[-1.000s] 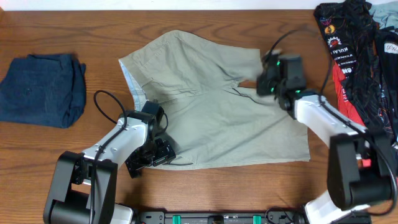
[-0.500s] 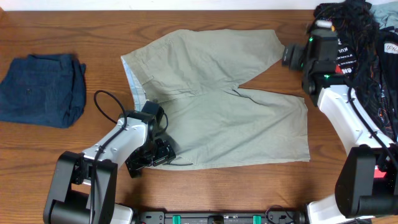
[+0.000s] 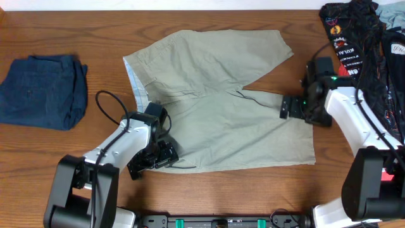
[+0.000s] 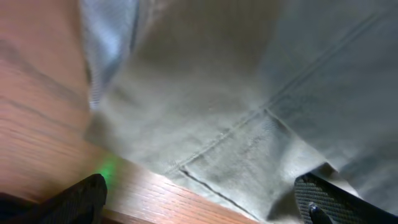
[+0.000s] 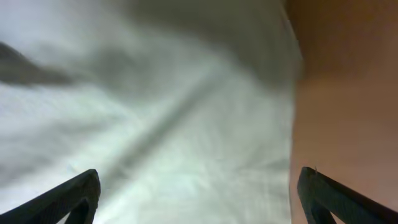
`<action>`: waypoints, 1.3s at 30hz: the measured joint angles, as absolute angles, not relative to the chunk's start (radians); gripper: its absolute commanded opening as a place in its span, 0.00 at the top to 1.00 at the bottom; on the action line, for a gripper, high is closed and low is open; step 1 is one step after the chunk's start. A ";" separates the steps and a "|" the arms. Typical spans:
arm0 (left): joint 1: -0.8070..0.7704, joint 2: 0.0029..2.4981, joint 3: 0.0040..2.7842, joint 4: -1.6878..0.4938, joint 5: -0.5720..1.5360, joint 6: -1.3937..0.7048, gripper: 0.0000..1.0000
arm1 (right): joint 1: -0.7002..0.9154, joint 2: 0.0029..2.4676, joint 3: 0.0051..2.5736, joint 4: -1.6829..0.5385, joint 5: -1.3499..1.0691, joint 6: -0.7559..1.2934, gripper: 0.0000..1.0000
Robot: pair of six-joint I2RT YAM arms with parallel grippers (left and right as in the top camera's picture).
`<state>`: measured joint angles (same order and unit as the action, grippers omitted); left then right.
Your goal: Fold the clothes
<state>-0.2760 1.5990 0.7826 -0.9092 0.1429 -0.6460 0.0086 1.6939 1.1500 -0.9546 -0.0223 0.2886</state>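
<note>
The khaki-tan clothes (image 3: 215, 107) lie spread flat on the wooden table (image 3: 209, 190), waistband with its pale lining (image 3: 134, 79) to the left and both legs pointing right. My left gripper (image 3: 166, 155) sits low at the waist's near corner. It is open in the left wrist view (image 4: 202, 208), one finger over bare wood and the other (image 4: 329, 199) at the cloth's edge (image 4: 249, 143). My right gripper (image 3: 288, 107) hovers open over the near leg's hem. The right wrist view (image 5: 199, 205) shows blurred pale cloth (image 5: 161, 137) between the spread fingers (image 5: 68, 199), which hold nothing.
Folded dark blue jeans (image 3: 41, 92) rest at the table's left side. A heap of black and red garments (image 3: 364, 57) fills the back right corner, close behind my right arm. Bare wood (image 5: 348, 93) shows just right of the hem.
My right gripper pulled the far leg out to the right, opened and let it go, then swung down to the near leg's hem. The left arm stayed where it was.
</note>
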 measured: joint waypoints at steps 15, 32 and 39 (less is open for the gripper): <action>-0.276 1.251 0.783 -0.999 0.070 -0.907 0.00 | -0.121 1.430 0.899 -1.033 -0.172 0.567 0.01; -0.276 1.237 0.545 -0.734 0.105 -1.245 0.02 | -0.121 1.205 0.488 -0.734 -0.196 0.811 0.11; -0.276 1.219 0.481 -0.602 0.101 -1.287 0.01 | -0.121 1.178 0.442 -0.616 -0.206 0.858 0.40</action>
